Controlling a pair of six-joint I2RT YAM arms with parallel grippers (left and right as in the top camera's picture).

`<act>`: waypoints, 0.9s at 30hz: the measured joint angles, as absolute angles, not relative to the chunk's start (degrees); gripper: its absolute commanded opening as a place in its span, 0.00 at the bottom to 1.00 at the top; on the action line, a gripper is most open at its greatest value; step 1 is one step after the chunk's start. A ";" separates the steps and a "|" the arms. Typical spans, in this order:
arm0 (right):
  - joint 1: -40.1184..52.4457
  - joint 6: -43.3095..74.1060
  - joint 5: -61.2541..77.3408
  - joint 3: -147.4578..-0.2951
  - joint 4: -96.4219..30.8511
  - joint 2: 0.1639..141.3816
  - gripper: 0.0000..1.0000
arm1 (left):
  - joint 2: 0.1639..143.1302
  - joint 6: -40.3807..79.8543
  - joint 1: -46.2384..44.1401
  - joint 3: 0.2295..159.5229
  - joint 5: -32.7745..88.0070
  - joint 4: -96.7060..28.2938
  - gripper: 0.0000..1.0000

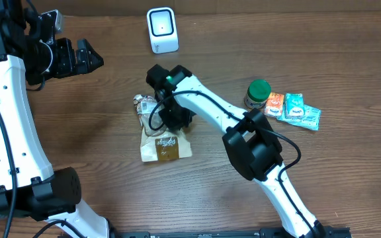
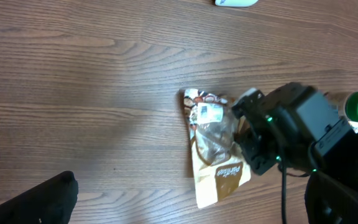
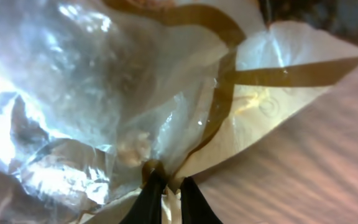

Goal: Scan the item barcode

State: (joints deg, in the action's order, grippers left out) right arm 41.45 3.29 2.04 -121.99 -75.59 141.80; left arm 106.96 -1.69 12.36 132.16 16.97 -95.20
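Right pincer [image 3: 166,202] is pinching the snack bag [image 1: 165,147]
Its fingertips are pressing together on the bag's clear film; the bag is lying near the middle of the table [image 1: 91,139], apart from the white scanner [image 1: 162,30]; the left pincer [image 1: 90,55] is hovering well away at the upper left, its fingers standing apart.

The snack bag [image 1: 166,144] at centre frame is showing tan paper with darker brown bands and white script, its upper part clear crinkled film carrying a white label. The barcode scanner [image 1: 162,30] at top centre is showing white with a pale face edged in dark. At right, a jar [image 1: 257,96] is wearing a green lid, beside an orange packet [image 1: 274,104] and teal packets [image 1: 296,107]. The table [image 1: 98,132] is showing brown wood grain.
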 measured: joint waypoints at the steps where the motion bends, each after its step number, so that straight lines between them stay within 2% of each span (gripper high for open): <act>1: 41.04 2.74 1.67 -122.15 -75.64 141.80 0.14 | 106.96 -1.72 12.36 132.16 16.97 -95.20 0.99; 3: 40.27 1.80 1.26 -122.32 -75.61 141.69 0.20 | 106.96 -1.72 12.36 132.16 16.97 -95.20 1.00; 5: 39.53 1.23 1.19 -122.32 -75.59 141.32 0.46 | 106.96 -1.69 12.36 132.16 16.97 -95.20 0.99; 7: 38.44 0.75 2.26 -122.32 -75.61 139.65 0.63 | 106.96 -1.69 12.36 132.16 16.97 -95.20 1.00; 9: 37.34 0.03 4.54 -122.32 -75.57 137.27 0.74 | 106.96 -1.69 12.36 132.16 16.97 -95.20 0.99; 15: 31.29 0.86 14.39 -122.85 -77.06 130.23 0.79 | 106.96 -1.69 12.36 132.16 16.97 -95.20 1.00; 20: 26.65 1.26 21.37 -120.51 -76.03 129.71 0.84 | 106.96 -1.69 12.36 132.16 16.97 -95.20 0.99; 27: 28.27 1.96 25.32 -109.60 -62.48 129.82 0.87 | 106.96 -1.69 12.36 132.16 16.99 -95.20 1.00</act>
State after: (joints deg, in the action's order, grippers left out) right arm 28.27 1.96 25.32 -109.60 -62.48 129.82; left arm 106.96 -1.69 12.36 132.16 16.99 -95.20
